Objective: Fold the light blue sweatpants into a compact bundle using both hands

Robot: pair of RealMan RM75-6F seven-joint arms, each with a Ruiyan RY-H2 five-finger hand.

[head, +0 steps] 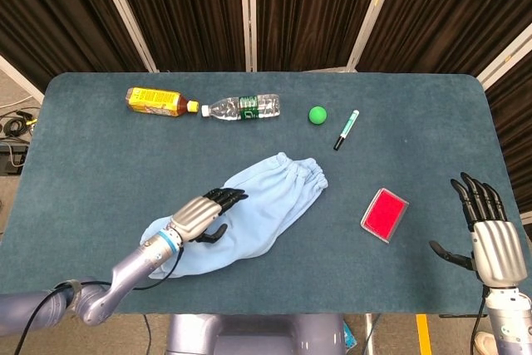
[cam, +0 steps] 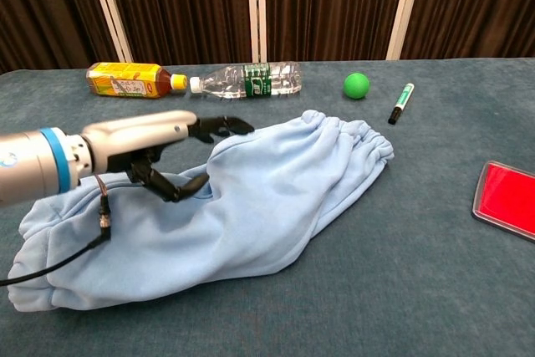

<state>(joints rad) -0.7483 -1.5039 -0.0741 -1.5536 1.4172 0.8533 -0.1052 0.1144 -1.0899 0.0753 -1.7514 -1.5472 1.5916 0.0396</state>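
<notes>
Head view, left to right. Left hand point(head: 198, 217): hovering over the far edge of the light blue fabric sweatpants point(head: 258, 205), fingers spread and slightly curled, gripping nothing. Sweatpants: lying near the table's front centre as one long diagonal strip, apparently legs stacked, elastic waistband pointing toward the far right. Flat red rectangular case point(head: 385, 214): sitting well apart. Right hand point(head: 494, 243): waiting at the table's right edge, fingers splayed, empty. Progress, as judged: lengthwise fold looking done; crosswise folds into a compact bundle remaining.
</notes>
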